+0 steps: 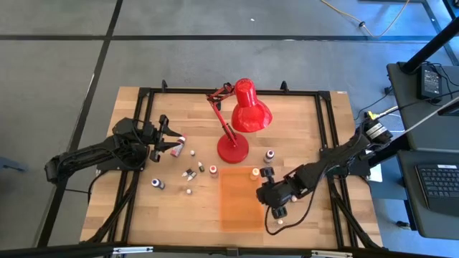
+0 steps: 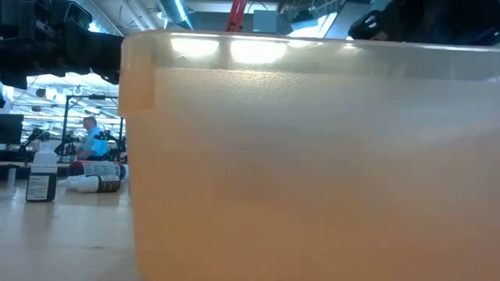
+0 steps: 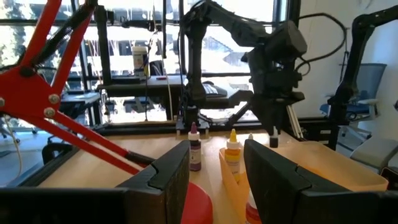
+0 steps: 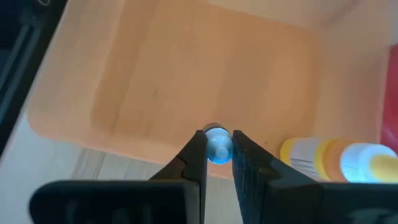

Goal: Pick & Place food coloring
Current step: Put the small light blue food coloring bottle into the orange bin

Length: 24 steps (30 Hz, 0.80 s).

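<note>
Several tiny food coloring bottles (image 1: 192, 172) stand or lie on the wood left of the orange tray (image 1: 240, 208). A purple one (image 1: 270, 155) and an orange one (image 1: 254, 173) stand by the tray's far right corner. My right gripper (image 1: 263, 189) hangs over the tray's right edge, shut on a blue bottle (image 4: 217, 149). My left gripper (image 1: 169, 143) waits open at the table's left, nothing between its fingers (image 3: 214, 168). A bottle (image 1: 177, 148) lies just in front of it. My right gripper pinches the small blue bottle (image 4: 217, 151) between its two fingertips, which slant down from the table's right side. I see the bottle end-on, so which part the fingers have cannot be told. It is lifted clear, above the tray's rim (image 4: 143, 152).
The red desk lamp (image 1: 240, 118) stands behind the tray, its base (image 1: 232, 149) close to the bottles. A white-capped bottle (image 1: 280, 221) lies right of the tray near my right arm. The tray's wall (image 2: 312, 156) fills the low view. A person (image 2: 95, 140) is far off in the room.
</note>
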Available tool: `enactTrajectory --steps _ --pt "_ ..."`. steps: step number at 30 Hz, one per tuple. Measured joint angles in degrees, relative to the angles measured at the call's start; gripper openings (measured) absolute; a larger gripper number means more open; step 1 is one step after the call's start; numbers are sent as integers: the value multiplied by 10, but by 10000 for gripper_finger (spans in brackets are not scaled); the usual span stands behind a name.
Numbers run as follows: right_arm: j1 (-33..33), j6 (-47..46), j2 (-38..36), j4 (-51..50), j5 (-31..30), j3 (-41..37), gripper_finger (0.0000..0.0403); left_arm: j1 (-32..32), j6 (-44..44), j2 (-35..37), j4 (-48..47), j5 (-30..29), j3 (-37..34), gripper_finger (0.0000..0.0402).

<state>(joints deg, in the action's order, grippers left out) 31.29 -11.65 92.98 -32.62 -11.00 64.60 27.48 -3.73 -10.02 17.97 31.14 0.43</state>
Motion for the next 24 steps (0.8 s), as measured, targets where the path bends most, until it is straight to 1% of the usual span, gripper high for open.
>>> enactTrajectory --steps 5,8,12,18,24 --pt "0 5 49 -58 1 60 54 0 0 0 -1 0 0 148" --pt "0 2 76 -82 1 81 54 0 0 0 1 0 0 148" --pt "0 -15 96 -82 6 96 54 0 0 0 2 0 0 148" --pt "0 -61 111 -77 3 98 54 0 0 0 2 0 0 148" --pt "-4 -62 145 -54 5 98 63 0 0 0 1 0 0 148"
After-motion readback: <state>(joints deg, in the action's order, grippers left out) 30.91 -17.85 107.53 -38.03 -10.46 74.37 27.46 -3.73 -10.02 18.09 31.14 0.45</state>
